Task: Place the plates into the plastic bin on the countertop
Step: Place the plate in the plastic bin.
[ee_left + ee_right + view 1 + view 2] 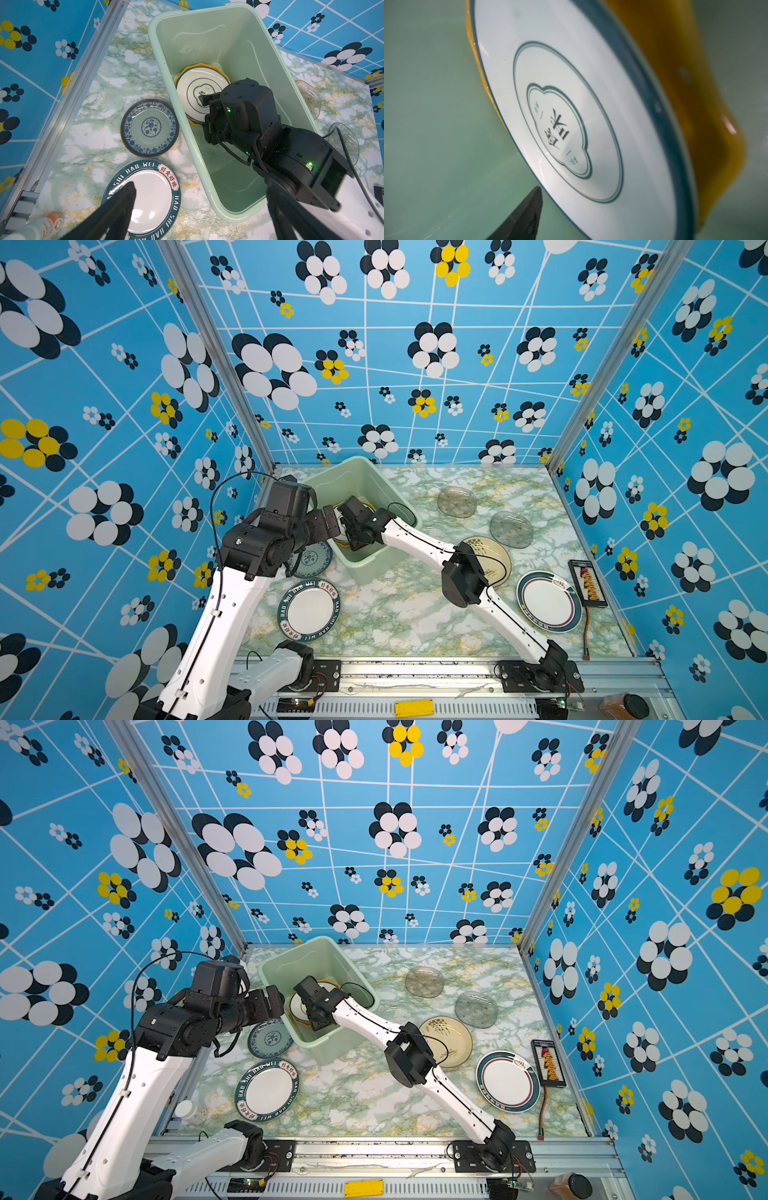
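One white plate [550,83] rests on a yellow plate [685,114] in the plastic bin [228,37]; left claw [200,186] spread, right claw [204,99] unclear

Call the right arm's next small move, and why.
Probably lift the right gripper straight up, clear of the plastic bin's rim. The dark-rimmed white plate lies on the yellow plate inside the bin, and the only one of the fingers in view sits beside its rim, seemingly off it, so nothing seems left to hold.

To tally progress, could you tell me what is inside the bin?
A white plate lies on a yellow plate, with the right claw over them. Whatever is under the yellow plate is hidden.
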{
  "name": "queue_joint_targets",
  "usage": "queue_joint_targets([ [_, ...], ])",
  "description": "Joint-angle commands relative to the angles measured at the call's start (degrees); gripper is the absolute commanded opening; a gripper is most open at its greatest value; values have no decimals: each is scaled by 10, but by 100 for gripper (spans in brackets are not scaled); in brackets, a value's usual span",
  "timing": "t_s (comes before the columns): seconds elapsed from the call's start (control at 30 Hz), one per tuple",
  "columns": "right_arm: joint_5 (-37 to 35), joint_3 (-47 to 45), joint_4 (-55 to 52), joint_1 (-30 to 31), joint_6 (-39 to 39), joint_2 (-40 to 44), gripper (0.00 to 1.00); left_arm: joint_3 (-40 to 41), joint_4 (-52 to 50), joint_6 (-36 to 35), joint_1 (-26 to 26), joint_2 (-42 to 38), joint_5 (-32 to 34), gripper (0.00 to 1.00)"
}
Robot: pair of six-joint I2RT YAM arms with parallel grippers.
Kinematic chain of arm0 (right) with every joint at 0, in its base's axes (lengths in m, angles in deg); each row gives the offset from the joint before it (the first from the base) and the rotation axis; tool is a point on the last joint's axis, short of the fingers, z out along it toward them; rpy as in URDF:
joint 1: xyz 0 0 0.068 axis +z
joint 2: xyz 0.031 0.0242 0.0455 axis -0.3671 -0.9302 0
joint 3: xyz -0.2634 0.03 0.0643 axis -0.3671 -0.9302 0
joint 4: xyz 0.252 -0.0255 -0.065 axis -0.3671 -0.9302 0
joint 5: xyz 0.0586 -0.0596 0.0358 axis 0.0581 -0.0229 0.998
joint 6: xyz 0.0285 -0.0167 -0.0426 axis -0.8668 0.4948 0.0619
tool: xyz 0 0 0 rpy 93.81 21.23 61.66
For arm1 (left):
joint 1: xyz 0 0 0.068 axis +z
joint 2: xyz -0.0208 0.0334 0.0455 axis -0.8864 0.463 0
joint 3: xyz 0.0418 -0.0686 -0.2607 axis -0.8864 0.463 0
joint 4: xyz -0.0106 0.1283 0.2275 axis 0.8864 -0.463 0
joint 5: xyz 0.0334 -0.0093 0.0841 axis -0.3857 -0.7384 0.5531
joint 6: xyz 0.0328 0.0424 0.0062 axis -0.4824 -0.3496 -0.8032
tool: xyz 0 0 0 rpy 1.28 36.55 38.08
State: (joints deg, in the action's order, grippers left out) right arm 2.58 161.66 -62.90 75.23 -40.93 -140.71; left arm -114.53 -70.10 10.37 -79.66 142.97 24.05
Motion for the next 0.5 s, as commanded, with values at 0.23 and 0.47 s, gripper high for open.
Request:
queue_joint_targets([
  [0.23,12,25,-3,-5,-1,-13,84,0,-14,-7,5,-4,13,99],
  [0.47,6,23,-18,-5,12,6,99,-13,-12,-7,5,-13,18,99],
])
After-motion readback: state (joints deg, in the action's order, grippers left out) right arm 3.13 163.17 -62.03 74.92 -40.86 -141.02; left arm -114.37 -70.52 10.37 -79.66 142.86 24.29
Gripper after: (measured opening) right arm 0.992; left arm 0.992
